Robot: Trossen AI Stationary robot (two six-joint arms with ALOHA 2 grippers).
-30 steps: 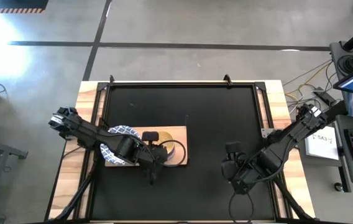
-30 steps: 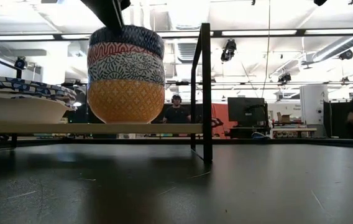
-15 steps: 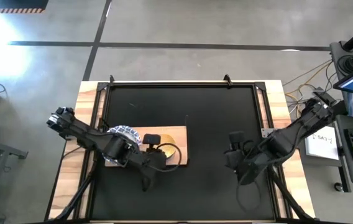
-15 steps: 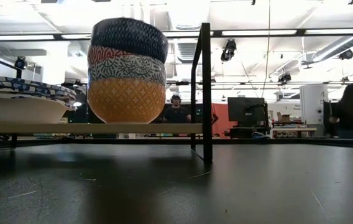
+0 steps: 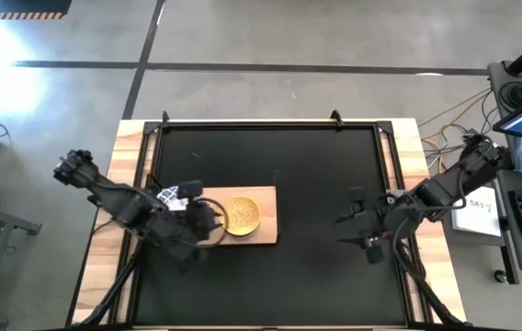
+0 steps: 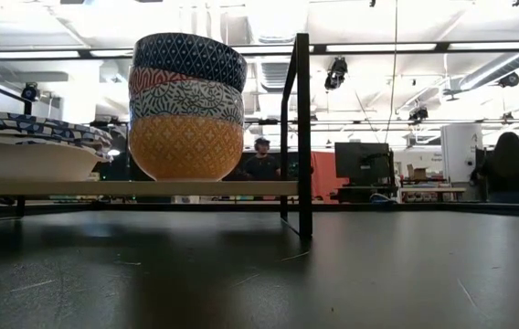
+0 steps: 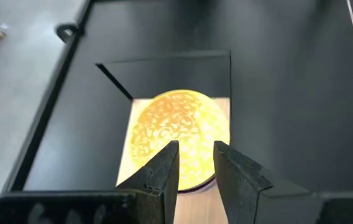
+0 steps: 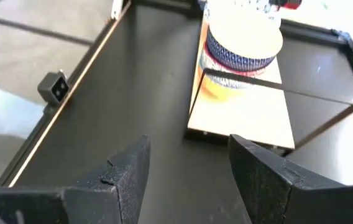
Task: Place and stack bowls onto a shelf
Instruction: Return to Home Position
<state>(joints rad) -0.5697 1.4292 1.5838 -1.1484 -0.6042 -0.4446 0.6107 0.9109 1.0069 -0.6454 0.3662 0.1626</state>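
Now left gripper [image 7: 195,147], seemingly slightly parted, hovers by the bowls [image 6: 186,114]; right gripper [image 8: 189,140] gapes over table [image 5: 316,165].

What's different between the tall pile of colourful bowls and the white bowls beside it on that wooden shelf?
The colourful stack stands tall and narrow: four small bowls nested, yellow-orange at the bottom, then grey-blue, red, and dark blue on top. The white bowls sit low and wide, with blue patterned rims, and are cut off by the low view's edge. Both rest side by side on the shelf.
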